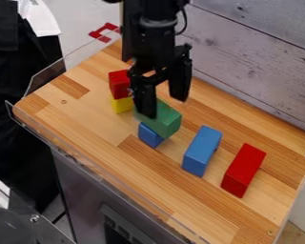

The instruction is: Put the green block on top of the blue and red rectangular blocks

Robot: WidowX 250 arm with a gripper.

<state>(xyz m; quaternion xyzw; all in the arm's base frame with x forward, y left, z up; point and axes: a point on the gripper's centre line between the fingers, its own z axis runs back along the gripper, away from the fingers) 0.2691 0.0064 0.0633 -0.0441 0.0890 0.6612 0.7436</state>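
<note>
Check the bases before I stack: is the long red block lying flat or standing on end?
Flat: the long red block rests lengthwise on the wooden tabletop.

I can read no text, label, brand, number or sign on anything beneath me or around me.

The black arm [156, 35] comes down from the top edge of the view. Its gripper [162, 107] is pointing downward, and its 2 fingers [144, 97] stand apart, with a gap between.
</note>
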